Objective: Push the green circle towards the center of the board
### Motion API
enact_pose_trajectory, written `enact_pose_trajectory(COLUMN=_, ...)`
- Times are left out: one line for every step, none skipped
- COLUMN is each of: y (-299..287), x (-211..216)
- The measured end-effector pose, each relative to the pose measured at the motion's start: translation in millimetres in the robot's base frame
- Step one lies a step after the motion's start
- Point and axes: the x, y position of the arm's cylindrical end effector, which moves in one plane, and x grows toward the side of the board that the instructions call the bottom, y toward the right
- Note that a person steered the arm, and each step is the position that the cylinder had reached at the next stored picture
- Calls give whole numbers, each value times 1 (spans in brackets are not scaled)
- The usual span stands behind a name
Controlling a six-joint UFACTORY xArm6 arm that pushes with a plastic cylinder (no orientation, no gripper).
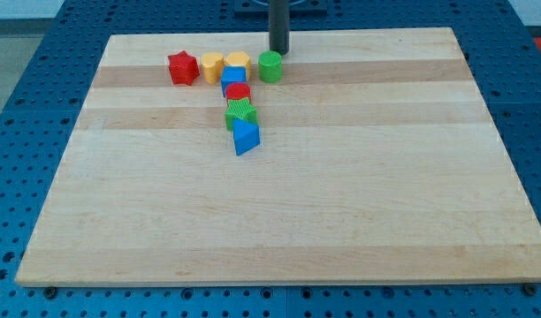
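Red star [182, 68] leftmost near the board's [385, 221] top edge, then yellow blocks [211, 65] and [238, 61], blue cube [233, 77], red block [239, 92], green block [240, 112], blue triangle [246, 137]. Green circle [270, 66] rightmost, just below my tip [279, 50]; bare rod, grasping nothing.

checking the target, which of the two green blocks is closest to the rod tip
The green circle, at the view's top just below my tip. The other green block sits lower in the column, between the red block and the blue one.
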Motion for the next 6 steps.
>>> enact_pose_trajectory(y=-18, x=0)
enact_pose_trajectory(y=-21, x=18)
enact_pose_trajectory(y=-20, x=48)
enact_pose_trajectory(y=-20, x=74)
enact_pose_trajectory(y=-20, x=92)
enact_pose_trajectory(y=-20, x=94)
